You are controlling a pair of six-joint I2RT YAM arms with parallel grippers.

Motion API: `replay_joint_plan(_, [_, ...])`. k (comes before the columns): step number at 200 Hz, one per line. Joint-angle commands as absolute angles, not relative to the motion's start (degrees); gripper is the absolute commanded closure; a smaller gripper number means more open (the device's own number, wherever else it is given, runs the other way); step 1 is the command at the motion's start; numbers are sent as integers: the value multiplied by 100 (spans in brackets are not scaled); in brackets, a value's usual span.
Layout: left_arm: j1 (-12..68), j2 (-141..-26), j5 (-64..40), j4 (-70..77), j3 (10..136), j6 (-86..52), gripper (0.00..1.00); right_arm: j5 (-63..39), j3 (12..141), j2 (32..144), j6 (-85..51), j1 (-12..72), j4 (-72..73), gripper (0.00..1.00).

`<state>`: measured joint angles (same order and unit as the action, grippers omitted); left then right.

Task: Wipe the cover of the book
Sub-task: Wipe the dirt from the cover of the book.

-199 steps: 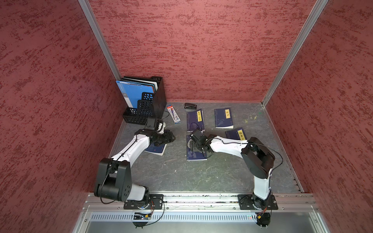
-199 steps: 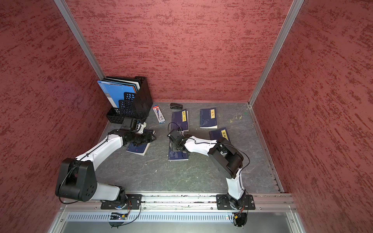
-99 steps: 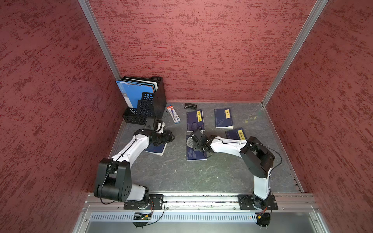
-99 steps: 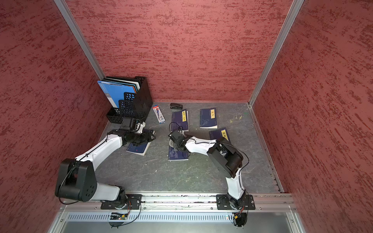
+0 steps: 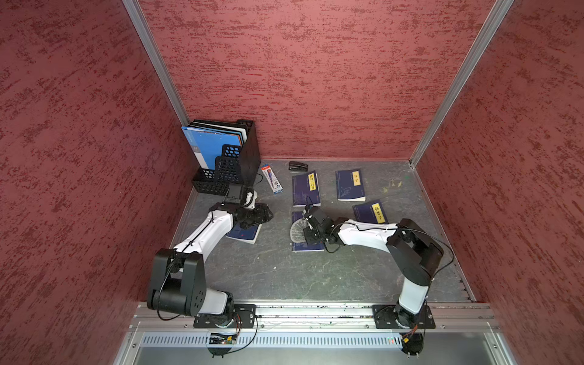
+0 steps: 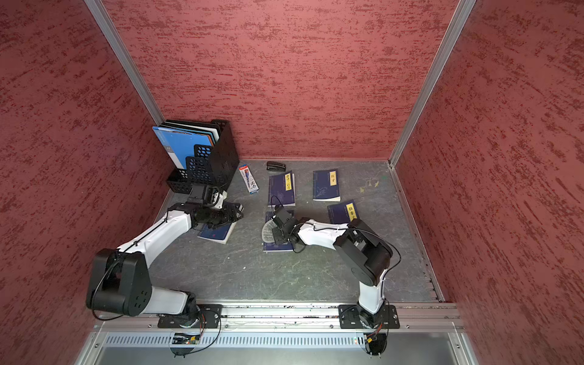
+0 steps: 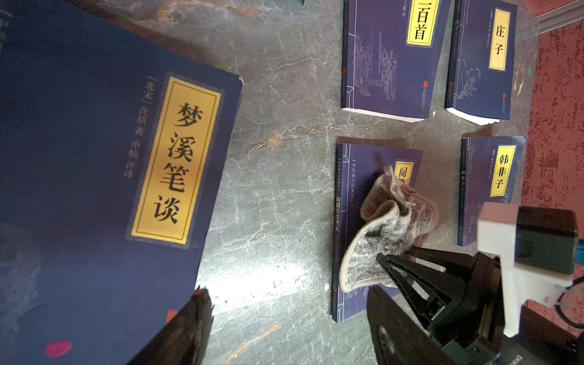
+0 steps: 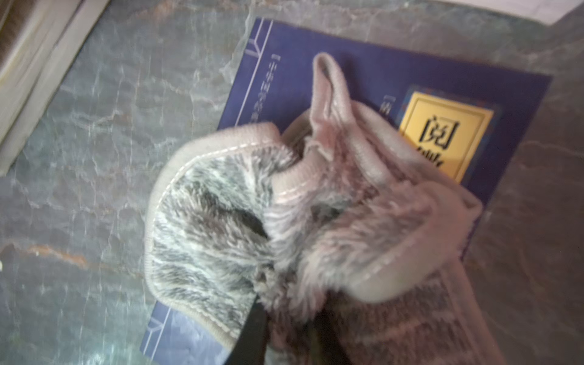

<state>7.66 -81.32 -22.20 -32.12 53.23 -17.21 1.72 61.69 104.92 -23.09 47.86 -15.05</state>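
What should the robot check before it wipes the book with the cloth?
1. Cloth held by right gripper: ok.
2. Cloth over the book: ok.
3. Cloth spread flat: not ok, it is bunched.
4. Book lying flat on the table: ok.
5. Left gripper out of the way: ok, open over the other book.
6. Cloth pressing the cover: cannot tell.

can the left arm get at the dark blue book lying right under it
Probably yes: the left gripper is open over one end of the dark blue book with the yellow label, and nothing lies on its cover. The grey fluffy cloth is pinched in the right gripper, well aside.
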Motion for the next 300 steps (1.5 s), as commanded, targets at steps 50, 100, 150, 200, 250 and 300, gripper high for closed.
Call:
replay_joint_plan(50, [721,-7965,-2193,-3182,5302,-1757,22,386,6552,10225,-2080,4807,-2322,34])
replay_joint_plan(100, [726,-7980,-2199,-3165,5292,-1745,22,685,6878,10167,-2322,4808,-2533,26])
replay_joint_plan(150, [721,-7989,-2188,-3159,5287,-1723,22,1193,7119,10361,-2552,4805,-2943,14])
replay_joint_plan(200, [721,-7949,-2172,-3199,5274,-1701,22,963,7126,10764,-2645,4803,-2705,8])
replay_joint_plan(250, [694,-7875,-2143,-3229,5230,-1701,22,677,7051,11001,-2663,4812,-2521,13])
replay_joint_plan(300, [686,-7888,-2148,-3187,5203,-1714,22,1018,7010,11035,-2681,4805,-2654,55])
